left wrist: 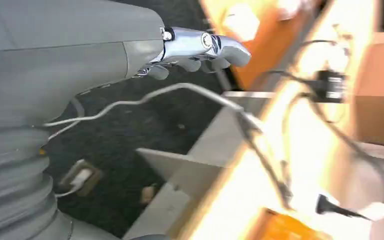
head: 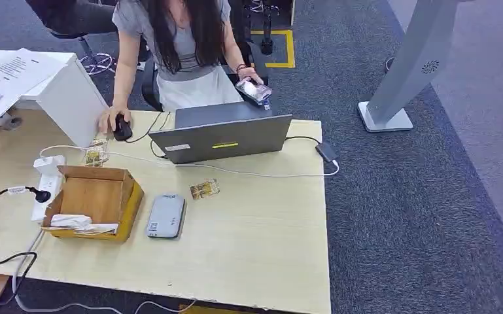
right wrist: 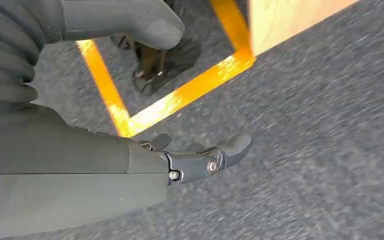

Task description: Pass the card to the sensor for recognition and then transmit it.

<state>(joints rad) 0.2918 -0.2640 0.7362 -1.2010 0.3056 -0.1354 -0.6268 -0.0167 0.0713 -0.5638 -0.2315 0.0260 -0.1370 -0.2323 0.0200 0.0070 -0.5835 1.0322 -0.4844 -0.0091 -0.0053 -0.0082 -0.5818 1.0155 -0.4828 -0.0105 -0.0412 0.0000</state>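
A small yellowish card (head: 204, 189) lies flat on the wooden table (head: 261, 248), just in front of the laptop. To its left lies the grey card sensor (head: 166, 216), a flat rounded box. In the left wrist view, my left hand (left wrist: 199, 50) hangs low beside the table's edge among cables, with its fingers stretched out and nothing in them. My right hand (right wrist: 199, 162) hangs over grey carpet with its thumb (right wrist: 150, 22) well apart from the fingers, holding nothing.
An open cardboard box (head: 95, 199) stands left of the sensor. A grey laptop (head: 222, 134) is at the table's far side, where a person (head: 176, 46) sits with a mouse and a phone. A second card (head: 95, 154), a power strip (head: 44, 176) and cables lie at the left.
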